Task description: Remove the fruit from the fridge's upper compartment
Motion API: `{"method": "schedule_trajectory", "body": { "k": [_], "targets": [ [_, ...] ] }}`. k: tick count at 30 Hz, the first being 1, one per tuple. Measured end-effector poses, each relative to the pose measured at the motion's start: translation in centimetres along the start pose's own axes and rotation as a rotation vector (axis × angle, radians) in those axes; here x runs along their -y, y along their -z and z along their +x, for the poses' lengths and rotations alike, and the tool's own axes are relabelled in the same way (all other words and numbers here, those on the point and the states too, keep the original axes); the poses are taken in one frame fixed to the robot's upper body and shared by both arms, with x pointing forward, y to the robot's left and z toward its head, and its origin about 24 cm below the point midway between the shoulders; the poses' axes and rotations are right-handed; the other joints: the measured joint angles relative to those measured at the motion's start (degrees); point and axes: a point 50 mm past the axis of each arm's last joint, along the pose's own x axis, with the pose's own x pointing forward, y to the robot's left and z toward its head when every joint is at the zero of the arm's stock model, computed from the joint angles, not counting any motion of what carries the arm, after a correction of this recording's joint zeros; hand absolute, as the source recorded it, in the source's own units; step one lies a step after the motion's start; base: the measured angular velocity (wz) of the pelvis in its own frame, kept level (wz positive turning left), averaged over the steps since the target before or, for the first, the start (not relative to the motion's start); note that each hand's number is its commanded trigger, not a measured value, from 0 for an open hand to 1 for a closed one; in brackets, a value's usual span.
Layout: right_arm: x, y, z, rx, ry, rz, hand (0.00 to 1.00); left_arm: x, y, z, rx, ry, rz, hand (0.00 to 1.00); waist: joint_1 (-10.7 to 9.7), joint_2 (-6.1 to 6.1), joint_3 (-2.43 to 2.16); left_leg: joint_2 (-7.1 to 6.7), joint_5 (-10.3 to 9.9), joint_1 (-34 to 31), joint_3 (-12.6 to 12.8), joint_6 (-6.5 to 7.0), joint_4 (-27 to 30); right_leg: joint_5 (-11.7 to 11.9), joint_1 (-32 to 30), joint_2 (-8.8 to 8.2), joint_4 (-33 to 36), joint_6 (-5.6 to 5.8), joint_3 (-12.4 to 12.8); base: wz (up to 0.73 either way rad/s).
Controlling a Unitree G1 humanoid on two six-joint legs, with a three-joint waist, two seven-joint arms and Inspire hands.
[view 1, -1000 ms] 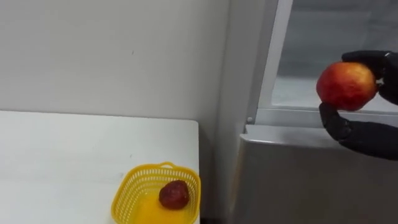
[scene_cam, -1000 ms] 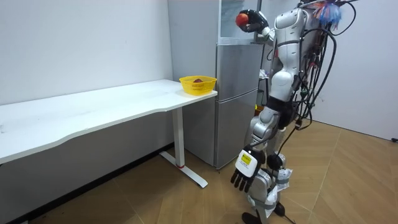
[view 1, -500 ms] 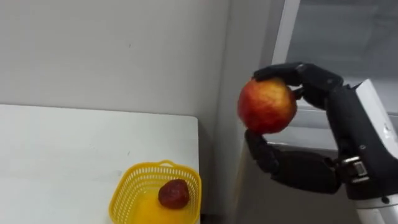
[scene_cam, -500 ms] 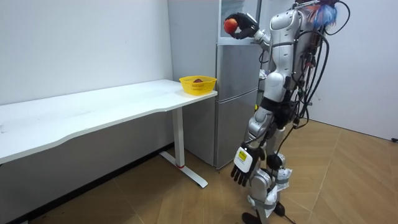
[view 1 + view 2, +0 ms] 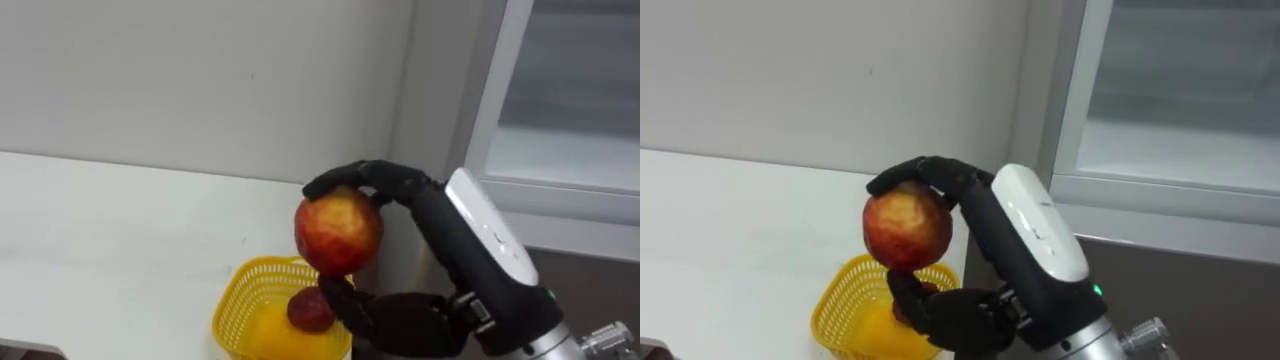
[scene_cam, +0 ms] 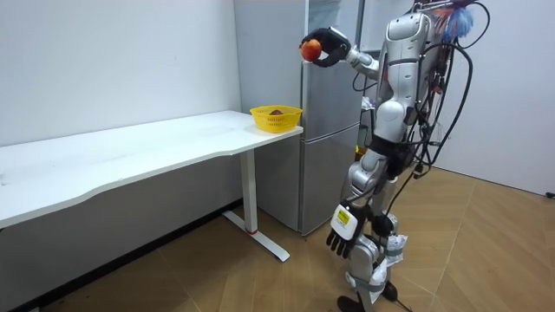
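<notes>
A red and yellow apple (image 5: 338, 232) sits in my right hand (image 5: 395, 185), whose fingers curl over its top while the thumb presses from below. Hand and apple are well above and to the right of the yellow basket (image 5: 240, 290), which stands at the corner of the white table (image 5: 120, 230) and holds a dark red fruit (image 5: 308, 312). The open upper fridge (image 5: 560, 150) lies to the right of the hand. In the room view I stand before the fridge (image 6: 329, 130) with the apple (image 6: 310, 49) raised high, and my left hand (image 6: 342, 234) hangs open by my leg.
The table runs left along a pale wall (image 5: 200, 80), its end close against the grey fridge side (image 5: 440, 90). Below the opening is the shut lower fridge door (image 5: 600, 275). Wooden floor (image 6: 486, 251) lies open behind me.
My right hand has carried the apple left, out from the fridge opening toward the basket. The view has shifted slightly too.
</notes>
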Motion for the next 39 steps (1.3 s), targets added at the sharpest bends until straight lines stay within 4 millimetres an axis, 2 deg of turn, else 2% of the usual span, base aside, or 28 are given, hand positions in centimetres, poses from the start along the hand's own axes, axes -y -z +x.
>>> {"method": "schedule_trajectory", "body": {
  "k": [6,9,15,23,32,33,34,36,39],
  "targets": [
    [-1.5,2.1,0.4,-0.093,-0.062,-0.049,1.00,-0.3,-0.3,0.1,-0.006,0.006,0.003,0.00,1.8,-1.26,0.51,-0.04,0.0,-0.4,-0.5,-0.01,0.3,-0.1,-0.1,-0.13,-0.1,-0.03,-1.1,0.05],
    [-2.9,3.2,0.2,-0.154,-0.101,-0.038,1.00,-0.3,-0.4,0.1,-0.009,-0.001,0.003,0.00,2.6,-1.76,0.44,-0.01,0.0,-0.7,-1.0,-0.01,0.4,-0.1,-0.2,-0.14,-0.1,-0.02,-1.4,0.07],
    [-4.1,5.5,-0.1,-0.250,-0.127,-0.022,1.00,-0.3,-0.1,0.1,-0.019,-0.019,0.002,0.00,3.3,-1.87,0.37,-0.03,0.0,-0.5,-2.1,0.02,0.6,-0.1,0.5,-0.46,0.0,0.03,-2.5,0.11],
    [-5.5,9.0,-2.1,-0.420,-0.148,-0.038,1.00,-0.2,0.3,0.0,-0.036,-0.015,-0.001,0.00,4.5,-1.50,0.58,-0.13,0.0,-0.5,-2.4,0.03,0.7,-0.2,0.8,-0.60,-0.1,0.12,-2.6,0.00],
    [-6.0,9.7,-2.5,-0.451,-0.165,-0.070,1.00,0.0,0.5,0.0,-0.043,0.006,0.003,0.00,4.8,-1.41,0.43,-0.87,0.1,-0.7,-3.2,0.18,1.0,-0.4,0.9,-0.78,-0.1,0.33,-2.7,0.03],
    [-6.0,9.7,-2.5,-0.450,-0.165,-0.072,0.83,0.0,0.5,0.0,-0.043,0.006,0.003,0.00,4.8,-1.41,0.42,-0.88,0.1,-0.7,-3.2,0.18,1.0,-0.4,0.9,-0.79,-0.1,0.34,-2.7,0.00],
    [-6.1,9.7,-2.5,-0.450,-0.165,-0.075,0.72,-0.1,0.4,0.0,-0.041,0.006,0.003,0.00,4.8,-1.41,0.42,-0.90,0.1,-0.7,-3.3,0.20,1.0,-0.4,0.9,-0.81,-0.1,0.35,-2.6,0.03],
    [-6.1,9.7,-2.5,-0.451,-0.169,-0.087,0.00,-0.1,0.3,0.0,-0.041,0.009,0.004,0.00,4.8,-1.41,0.39,-0.91,0.1,-0.7,-3.4,0.21,1.0,-0.4,0.9,-0.81,0.0,0.36,-2.6,0.04],
    [-6.3,10.0,-2.7,-0.462,-0.178,-0.095,0.00,0.0,0.3,0.0,-0.040,0.011,0.003,0.00,4.8,-1.40,0.38,-0.91,0.1,-0.7,-3.6,0.21,1.0,-0.4,0.9,-0.81,0.0,0.39,-2.7,0.04]
  ]
}}
